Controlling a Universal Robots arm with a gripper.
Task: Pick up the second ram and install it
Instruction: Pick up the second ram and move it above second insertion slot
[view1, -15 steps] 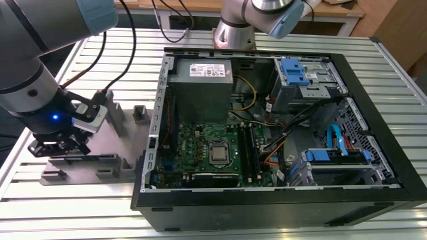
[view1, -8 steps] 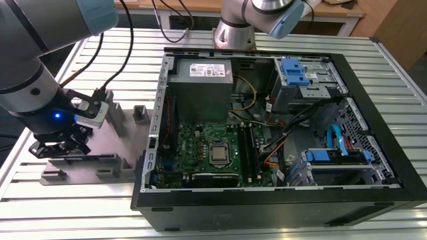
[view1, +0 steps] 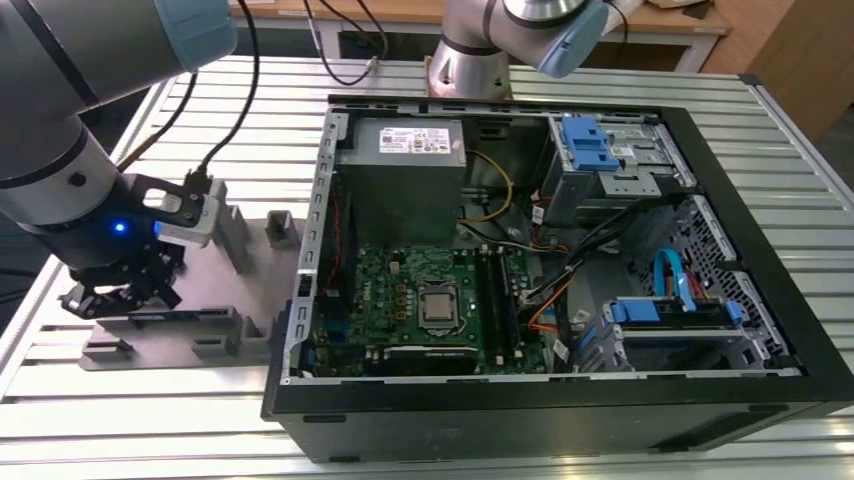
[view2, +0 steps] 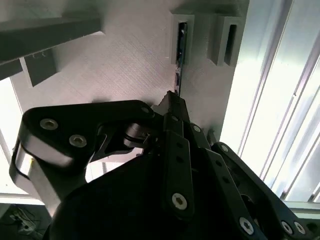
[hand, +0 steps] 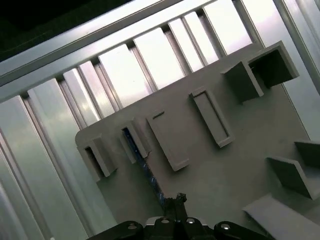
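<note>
I see the big arm (view1: 67, 150) bent over with its wrist pointing down, so the pincer (view1: 123, 303) reaches right onto the grey tray (view1: 227, 295). The open case (view1: 534, 420) sits well away from the pincer, past the tray's far edge. In the first wrist view the ram (hand: 146, 169) is a thin dark strip with a bit of blue on it. It stands on its narrow edge. Its long side runs straight out from the pincer (hand: 176, 201) across the tray (hand: 215, 175) to a small holder (hand: 135, 141) at its far end. The pincer's tips look pinched shut on the end of the ram nearest to them. The second wrist view looks along the pincer (view2: 171, 100) from behind its black links. There the ram (view2: 178, 80) is seen edge-on as one thin line going away from the tips and into the slot of the holder (view2: 174, 50). This view also shows a second slotted block just beside that holder, which is hard to make out from across the room. The exterior view shows how the whole arm leans, and the wrist views do not.
</note>
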